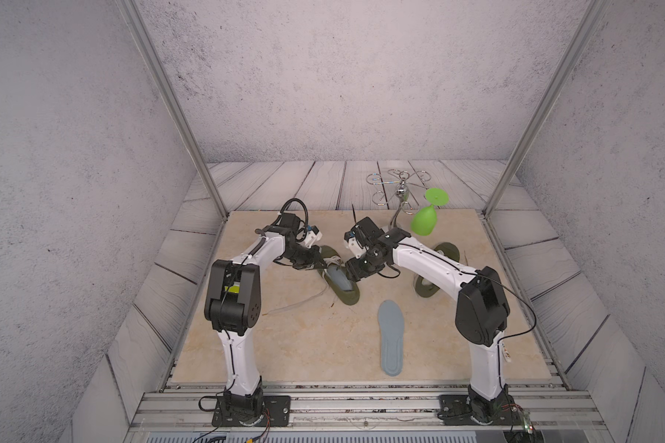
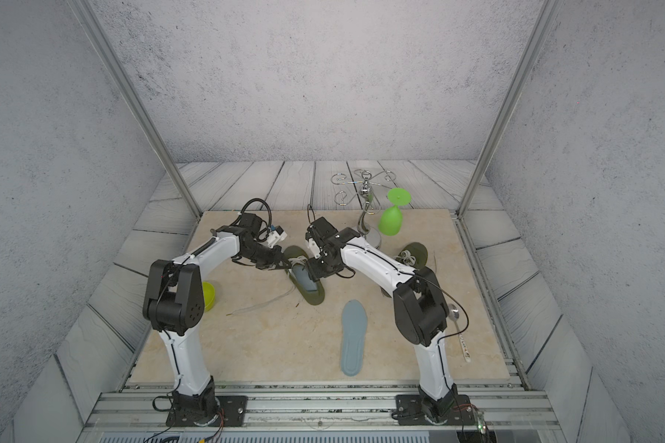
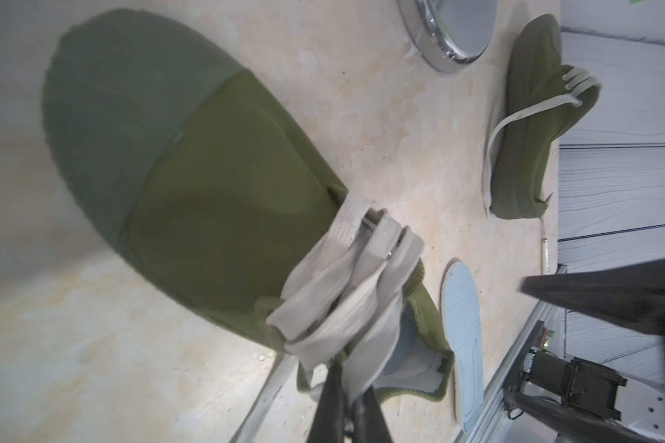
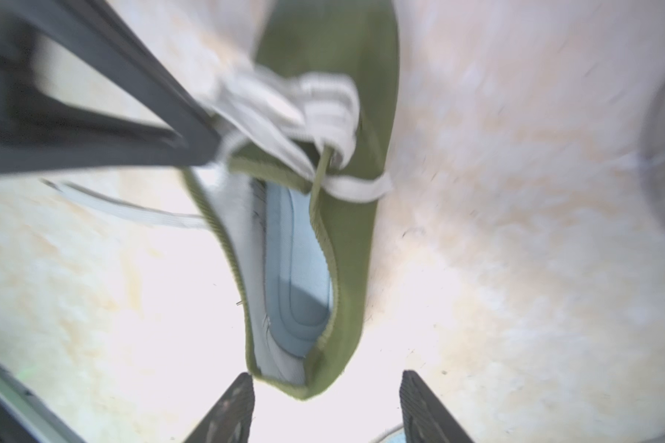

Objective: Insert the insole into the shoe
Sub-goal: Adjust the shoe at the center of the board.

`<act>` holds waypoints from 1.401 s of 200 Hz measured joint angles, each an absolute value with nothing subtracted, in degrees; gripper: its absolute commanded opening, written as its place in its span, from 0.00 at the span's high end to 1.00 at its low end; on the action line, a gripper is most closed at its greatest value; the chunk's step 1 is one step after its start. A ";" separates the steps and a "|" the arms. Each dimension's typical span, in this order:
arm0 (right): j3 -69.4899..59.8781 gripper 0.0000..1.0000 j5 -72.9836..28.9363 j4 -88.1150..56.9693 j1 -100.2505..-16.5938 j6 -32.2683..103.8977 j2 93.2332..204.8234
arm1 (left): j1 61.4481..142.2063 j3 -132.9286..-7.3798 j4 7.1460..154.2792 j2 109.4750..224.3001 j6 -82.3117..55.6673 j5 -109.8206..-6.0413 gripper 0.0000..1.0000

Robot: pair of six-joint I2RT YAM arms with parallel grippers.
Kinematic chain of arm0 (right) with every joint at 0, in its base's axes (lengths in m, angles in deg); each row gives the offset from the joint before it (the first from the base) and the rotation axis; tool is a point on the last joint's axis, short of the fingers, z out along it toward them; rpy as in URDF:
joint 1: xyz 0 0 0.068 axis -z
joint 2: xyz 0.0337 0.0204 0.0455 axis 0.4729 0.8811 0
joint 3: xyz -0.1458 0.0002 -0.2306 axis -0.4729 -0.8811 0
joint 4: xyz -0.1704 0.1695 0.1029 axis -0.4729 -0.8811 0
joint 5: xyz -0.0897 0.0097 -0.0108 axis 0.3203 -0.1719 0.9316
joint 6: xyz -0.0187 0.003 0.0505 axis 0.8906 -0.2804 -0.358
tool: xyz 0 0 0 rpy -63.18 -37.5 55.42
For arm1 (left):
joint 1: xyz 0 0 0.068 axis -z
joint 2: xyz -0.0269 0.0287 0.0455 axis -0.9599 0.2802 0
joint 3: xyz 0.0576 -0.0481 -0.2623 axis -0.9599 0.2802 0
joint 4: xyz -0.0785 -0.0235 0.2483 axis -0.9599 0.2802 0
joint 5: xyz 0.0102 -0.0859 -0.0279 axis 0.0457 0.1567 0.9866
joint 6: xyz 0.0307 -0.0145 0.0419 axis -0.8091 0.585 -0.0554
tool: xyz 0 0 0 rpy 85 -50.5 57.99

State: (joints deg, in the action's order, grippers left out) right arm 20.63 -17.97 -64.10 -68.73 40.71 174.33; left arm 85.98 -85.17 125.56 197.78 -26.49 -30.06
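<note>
An olive shoe (image 1: 348, 297) with pale laces (image 3: 342, 299) lies mid-table in both top views. A blue insole (image 4: 300, 276) lies inside it, showing through the opening. My left gripper (image 3: 346, 379) is shut on the laces at the tongue (image 1: 323, 264). Just off the shoe's heel rim, my right gripper (image 4: 327, 377) stands open; its fingers (image 4: 239, 402) straddle the heel with nothing between them. A second blue insole (image 1: 391, 337) lies flat and loose on the table in front of the shoe (image 2: 304, 297).
A second olive shoe (image 2: 413, 255) lies behind my right arm. A chrome glass rack (image 2: 365, 199) holding a green plastic glass (image 2: 392, 218) stands at the back right. There is a green bowl (image 2: 208, 295) by my left arm and a spoon (image 2: 459, 330) at the right.
</note>
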 measured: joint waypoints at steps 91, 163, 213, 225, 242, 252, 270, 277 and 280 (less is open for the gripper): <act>17.73 0.35 -18.28 -66.48 -68.54 40.12 172.67 | 80.71 -102.52 134.35 205.50 -35.54 -36.82 0.71; 17.18 0.35 -18.45 -66.63 -68.54 40.01 172.67 | 82.20 -87.77 133.62 188.27 -29.53 -48.10 0.51; 12.79 0.35 -18.67 -66.08 -68.51 39.55 171.86 | 85.83 -73.19 130.39 179.16 -24.52 -52.95 0.50; 11.32 0.35 -18.73 -65.78 -68.51 39.42 171.01 | 86.59 -70.65 128.71 179.97 -22.79 -52.34 0.50; 9.68 0.35 -18.89 -65.73 -68.51 39.29 169.53 | 86.94 -69.28 126.85 181.76 -20.65 -51.66 0.50; 8.90 0.35 -18.91 -65.52 -68.51 39.27 168.61 | 86.94 -69.28 125.43 182.98 -19.45 -51.48 0.50; 7.43 0.35 -18.91 -65.08 -68.47 39.22 166.79 | 86.94 -69.52 123.40 184.82 -18.12 -51.48 0.50; 7.06 0.35 -18.95 -64.93 -68.47 39.20 166.29 | 86.94 -69.56 122.76 185.45 -17.72 -51.55 0.50; 6.99 0.35 -19.00 -64.93 -68.47 39.20 166.14 | 86.94 -69.56 122.54 185.69 -17.55 -51.55 0.50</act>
State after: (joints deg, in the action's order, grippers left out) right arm 6.99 -19.00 -64.93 -68.47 39.20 166.14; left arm 86.94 -69.56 122.54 185.69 -17.55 -51.55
